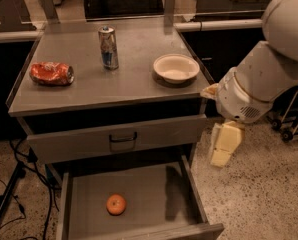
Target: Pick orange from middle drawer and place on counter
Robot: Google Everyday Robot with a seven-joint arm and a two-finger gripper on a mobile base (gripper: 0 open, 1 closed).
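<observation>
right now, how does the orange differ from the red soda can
The orange is round and smooth; the soda can is longer and crinkled. The orange lies in the open middle drawer; the soda can lies on the counter. The orange is plain orange; the soda can is red and silver. Neither is held: the gripper hangs outside the middle drawer, to its right in the picture.

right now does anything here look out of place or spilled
Only the orange, loose in the open middle drawer, an odd spot for fruit. On the counter the silver can and bowl stand upright, nothing spilled. The gripper hangs right of the drawer.
</observation>
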